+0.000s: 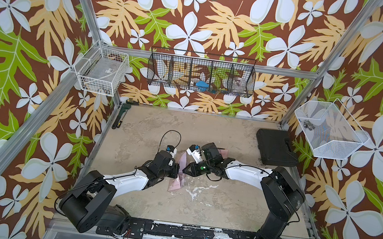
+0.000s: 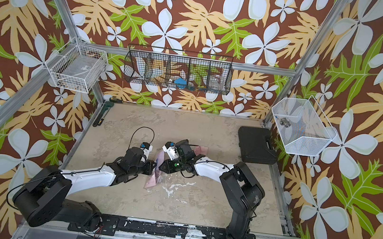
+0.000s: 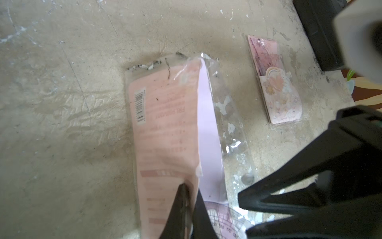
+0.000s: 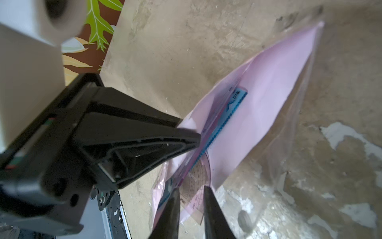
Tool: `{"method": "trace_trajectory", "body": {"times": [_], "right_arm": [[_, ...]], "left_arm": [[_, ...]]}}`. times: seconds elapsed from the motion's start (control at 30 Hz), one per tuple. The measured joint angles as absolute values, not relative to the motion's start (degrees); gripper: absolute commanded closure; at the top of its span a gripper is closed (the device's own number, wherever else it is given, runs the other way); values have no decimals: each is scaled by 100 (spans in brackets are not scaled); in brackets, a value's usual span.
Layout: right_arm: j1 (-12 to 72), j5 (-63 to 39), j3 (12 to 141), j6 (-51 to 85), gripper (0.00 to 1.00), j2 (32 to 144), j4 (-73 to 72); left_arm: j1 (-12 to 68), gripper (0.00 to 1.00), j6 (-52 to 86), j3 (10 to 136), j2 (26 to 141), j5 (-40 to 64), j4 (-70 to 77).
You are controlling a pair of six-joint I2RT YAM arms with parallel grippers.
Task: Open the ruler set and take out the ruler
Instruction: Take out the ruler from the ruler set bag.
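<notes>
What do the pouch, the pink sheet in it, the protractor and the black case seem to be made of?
The pouch: thin clear plastic film, glossy; it crinkles and glints.
The sheet: probably paper or thin card, matte pink, bending smoothly.
The protractor: stiff translucent pink plastic with printed degrees.
The case: likely hard moulded plastic, matte black, handle moulded in.

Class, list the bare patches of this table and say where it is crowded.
Bare: the far strip between the wrench and black case; the near stretch of table between both arm bases. Crowded: the centre, where left gripper and right gripper meet at the ruler set.
</notes>
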State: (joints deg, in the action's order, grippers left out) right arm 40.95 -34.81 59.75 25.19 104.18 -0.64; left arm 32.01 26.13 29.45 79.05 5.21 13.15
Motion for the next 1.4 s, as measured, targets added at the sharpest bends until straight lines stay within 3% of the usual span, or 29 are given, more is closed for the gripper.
{"method": "trace_trajectory", "body": {"times": [0.63,0.87,1.0,1.27,1.4], "right_arm": [[4200,-3470,5927,2377,81,10460,176],[4217,-3509,5898,2377,80,10516,191],[4219,-3555,5894,2381,71,10506,220],[4228,-3704,5824,2399,74,10449,220],[4248,-3739,5826,2423,70,10475,215]], "left_arm": [[3205,100,2615,2961,7977,491,1358],[3205,100,2624,2917,7975,434,1391],[3205,100,2650,2915,7970,386,1391],[3203,100,2650,2899,7972,344,1393],[3203,100,2650,2893,7972,327,1393]]}}
